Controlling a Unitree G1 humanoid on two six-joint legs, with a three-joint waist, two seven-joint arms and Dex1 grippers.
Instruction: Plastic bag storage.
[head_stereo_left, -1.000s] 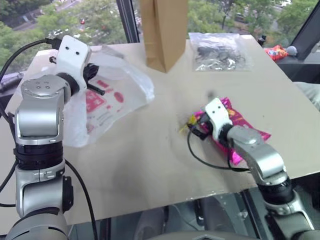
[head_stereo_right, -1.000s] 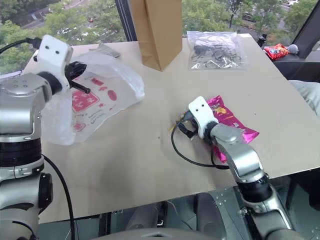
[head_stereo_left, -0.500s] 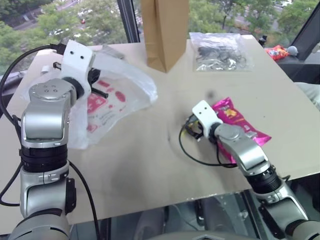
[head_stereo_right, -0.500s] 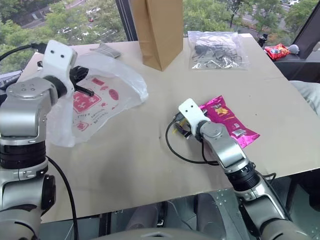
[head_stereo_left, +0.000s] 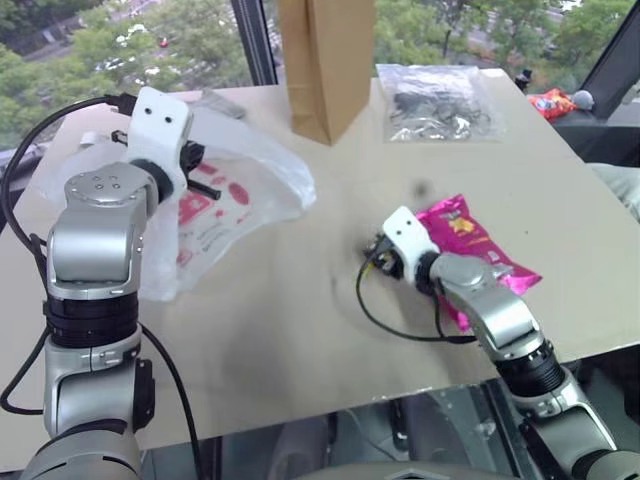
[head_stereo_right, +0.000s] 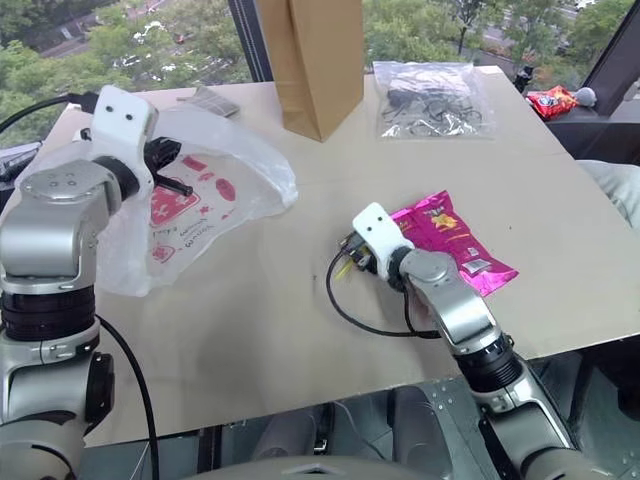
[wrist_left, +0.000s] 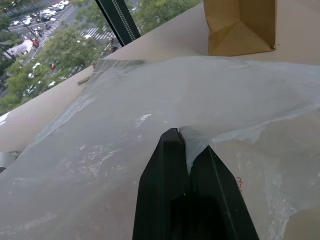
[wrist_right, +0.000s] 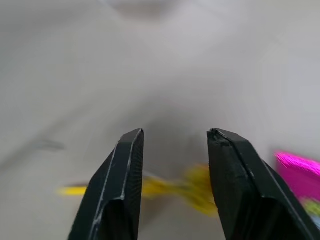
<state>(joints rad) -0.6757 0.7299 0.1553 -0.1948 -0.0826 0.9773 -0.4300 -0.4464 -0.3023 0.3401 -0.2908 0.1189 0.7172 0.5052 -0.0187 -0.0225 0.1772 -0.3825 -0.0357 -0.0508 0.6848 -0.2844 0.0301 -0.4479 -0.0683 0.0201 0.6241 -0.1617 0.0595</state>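
Two grippers worked: left gripper (wrist_left: 186, 145) pinched the plastic bag (head_stereo_left: 235, 195) near the tabletop's (head_stereo_left: 300, 320) left edge; right gripper (wrist_right: 175, 150) was moving and closing, still parted.

The left gripper (wrist_left: 184, 142) has its two black fingers (wrist_left: 165, 170) pressed together, with a fold of the plastic bag (wrist_left: 125, 125) pinched between the tips. The bag is thin and translucent white, crinkled, and spreads across most of the view around and beyond the fingers. A faint red printed mark (wrist_left: 239, 183) shows through the film beside the fingers; its form cannot be made out. Beyond the bag stands the base of a brown paper bag (wrist_left: 240, 27), upright on the pale tabletop (wrist_left: 170, 40). A dark window frame (wrist_left: 117, 21) crosses behind the table edge, with trees (wrist_left: 60, 55) and what appears to be a street with vehicles (wrist_left: 30, 30) outside.
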